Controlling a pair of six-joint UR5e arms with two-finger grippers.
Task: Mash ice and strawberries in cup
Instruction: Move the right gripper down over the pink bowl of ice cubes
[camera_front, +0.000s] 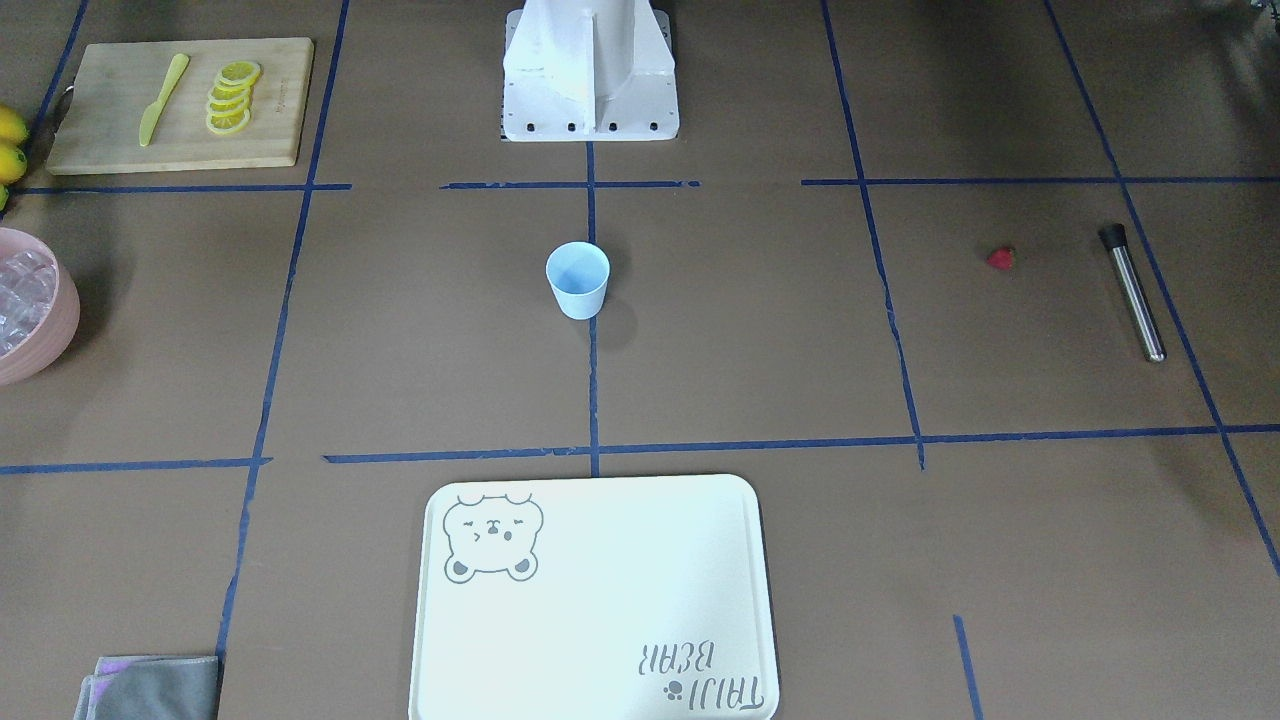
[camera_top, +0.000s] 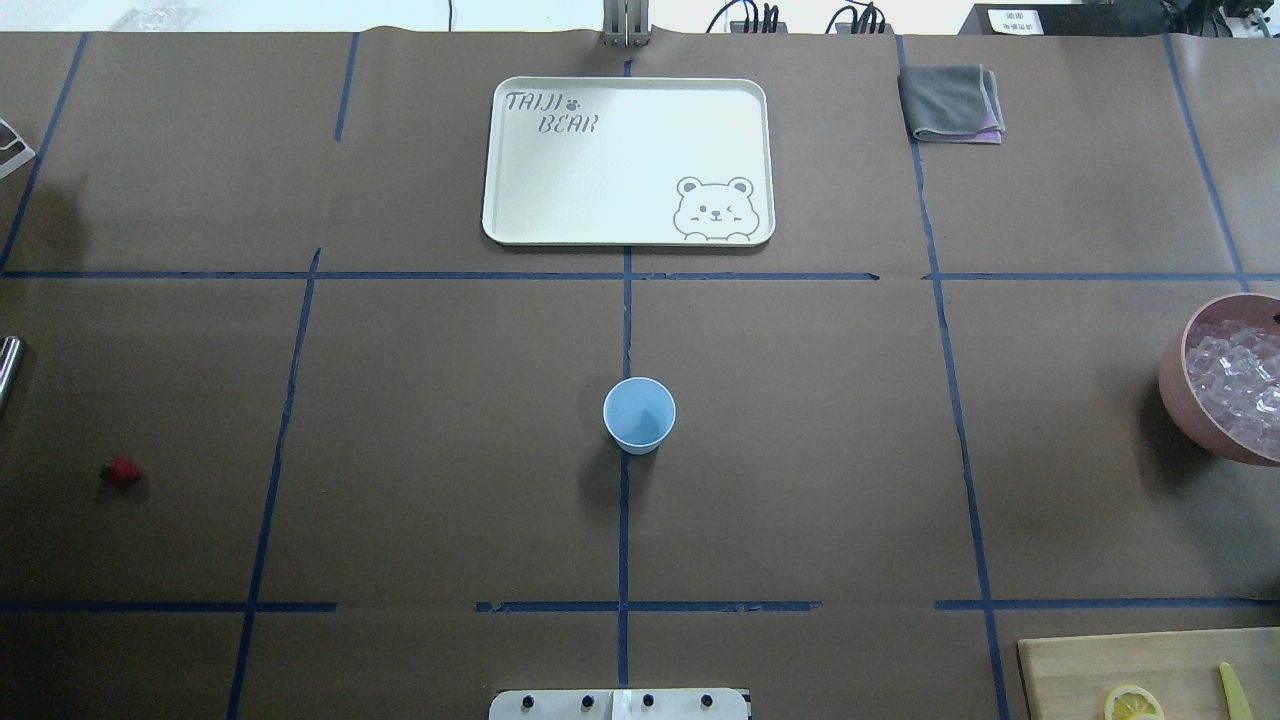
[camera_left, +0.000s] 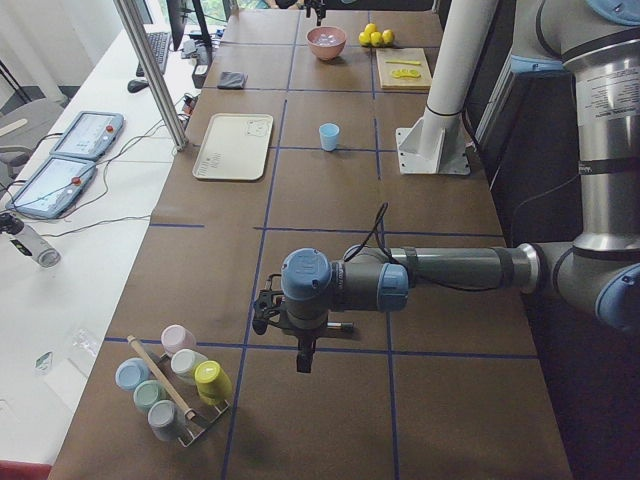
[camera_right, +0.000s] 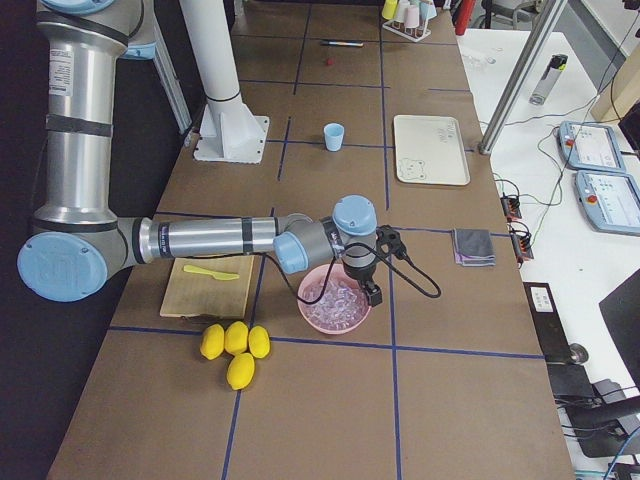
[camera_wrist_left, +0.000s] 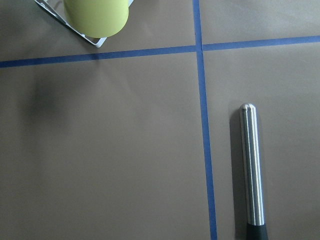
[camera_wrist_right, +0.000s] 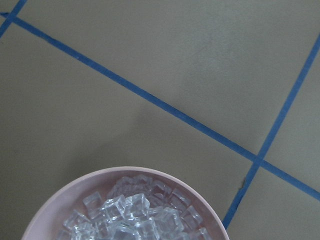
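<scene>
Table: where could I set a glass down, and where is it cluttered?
Bare stretches lie either side of the cup: toward the strawberry and toward the pink bowl. The tray is empty too. Crowded: the corner holding bowl, cutting board and lemons.

The only words that can be read are on the cream tray (camera_top: 620, 160), where grey outline lettering (camera_top: 550, 112) spells "TAIJI BEAR". In the overhead view it stands upright in the tray's upper left corner, "TAIJI" above "BEAR", with a small paw print (camera_top: 572, 102) right after "TAIJI". In the front-facing view the same words appear upside down at the tray's lower right. A line-drawn bear face (camera_top: 713, 208) fills the opposite corner.

The wooden cutting board (camera_front: 120, 100), at the upper left of the front-facing view, has a faint mark (camera_front: 283, 95) near its right edge, too small to read. A white label (camera_top: 1010, 18) at the top right of the overhead view, beyond the desk, carries dark print, also too small to read.
</scene>
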